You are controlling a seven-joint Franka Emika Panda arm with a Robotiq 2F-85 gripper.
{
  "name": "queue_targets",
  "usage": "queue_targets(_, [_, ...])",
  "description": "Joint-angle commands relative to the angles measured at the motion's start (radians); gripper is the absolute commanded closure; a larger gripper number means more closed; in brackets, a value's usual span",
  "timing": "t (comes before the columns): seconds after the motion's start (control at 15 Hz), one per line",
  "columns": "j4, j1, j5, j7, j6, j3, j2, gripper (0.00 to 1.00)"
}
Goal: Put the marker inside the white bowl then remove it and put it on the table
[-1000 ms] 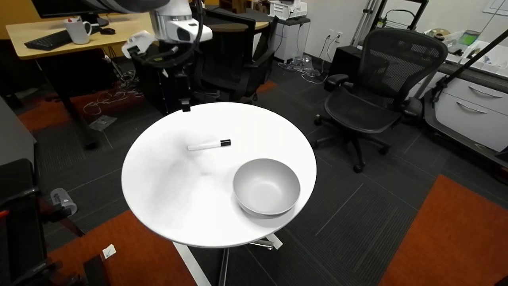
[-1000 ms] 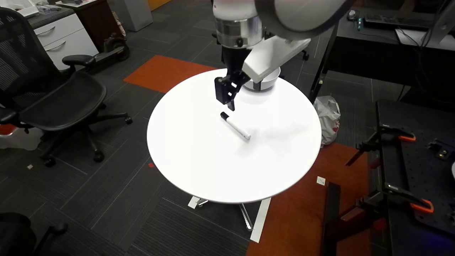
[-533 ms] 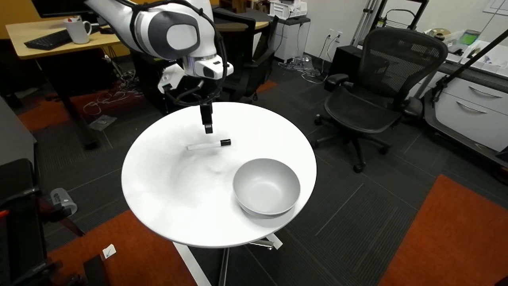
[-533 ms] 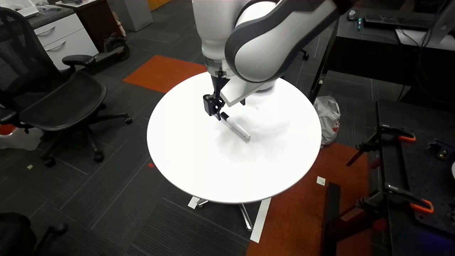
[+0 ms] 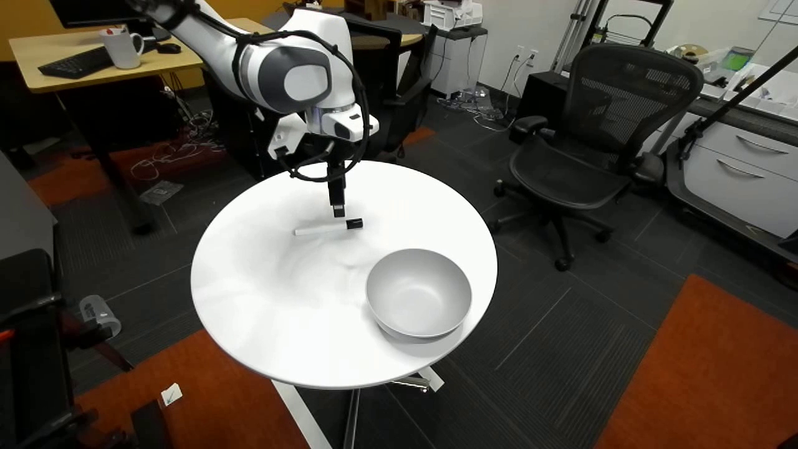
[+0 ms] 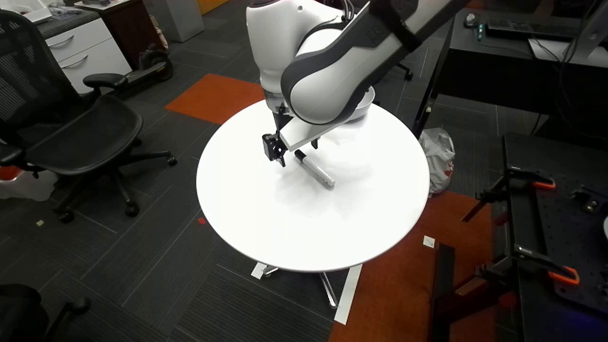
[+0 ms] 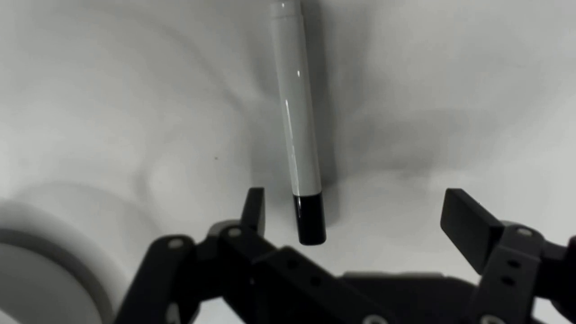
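In an exterior view, your marker (image 5: 320, 229) lies flat on the round, plain white desk (image 5: 268, 337), a slim, pale barrel with a black cap (image 5: 355, 224) at its right-hand end. You get its gloss best in the wrist view, where it runs down from the top at a slight slant, capped end lowest. Your white bowl (image 5: 419, 293), deep, round and smooth-rimmed, light grey in tone, sits upright near the edge of the desk, apart from the marker. The wrist view gives you only a blurred curve of it, low on the left.
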Motion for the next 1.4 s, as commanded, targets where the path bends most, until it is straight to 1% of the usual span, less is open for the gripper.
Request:
queue_targets(0.0, [0.063, 0.001, 0.046, 0.002, -0.027, -0.014, 0.051, 0.0])
queue_targets(0.33, [0.093, -0.004, 0.074, -0.002, -0.03, -0.023, 0.091, 0.0])
queue_targets(0.4, [0.096, -0.002, 0.074, 0.0, -0.03, -0.026, 0.098, 0.16])
queue_targets(0.47, [0.099, -0.003, 0.075, -0.003, -0.029, -0.025, 0.102, 0.28])
queue_targets(0.53, [0.1, -0.001, 0.075, 0.0, -0.029, -0.027, 0.104, 0.34])
queue_targets(0.73, [0.103, 0.0, 0.075, 0.004, -0.029, -0.029, 0.108, 0.59])
queue_targets(0.8, [0.104, 0.001, 0.075, 0.005, -0.029, -0.03, 0.105, 0.66])
queue_targets(1.07, [0.081, 0.007, 0.073, 0.014, -0.021, -0.036, 0.08, 0.96])
queue_targets(1.13, [0.068, 0.009, 0.071, 0.017, -0.014, -0.039, 0.064, 1.0])
queue_targets(1.2, [0.053, 0.011, 0.069, 0.02, -0.007, -0.044, 0.046, 0.95])
queue_targets(1.33, [0.015, 0.014, 0.062, 0.031, 0.008, -0.063, -0.002, 0.95])
